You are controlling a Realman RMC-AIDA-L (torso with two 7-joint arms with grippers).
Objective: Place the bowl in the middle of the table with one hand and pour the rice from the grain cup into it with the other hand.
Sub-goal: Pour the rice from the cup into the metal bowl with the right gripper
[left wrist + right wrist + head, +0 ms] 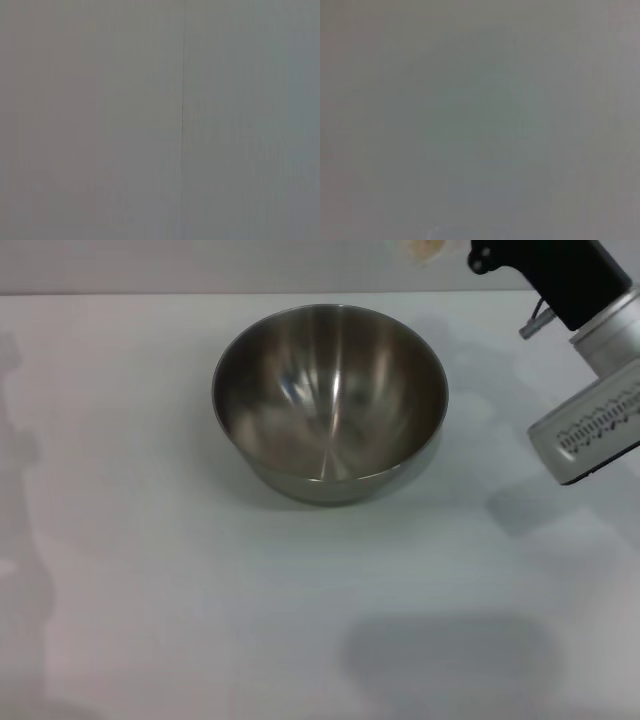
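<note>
Bowl [330, 405] upright near the middle of the table [150, 590], empty, presumably set there to catch the pour. Deep stainless steel, brushed and shiny inside, small flat base. At the top edge, a pale beige blur, perhaps the grain cup [428, 249] with rice (too cropped to be sure), beside the right gripper [490, 257], black on a silver-white wrist. Grip state: right shut, left cannot tell. Left arm unseen. Matte white surface all round.

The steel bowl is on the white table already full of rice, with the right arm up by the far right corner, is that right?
Not quite. In the head view the bowl is empty, with no rice in it. It does sit on the table, and the right arm is at the far right.
</note>
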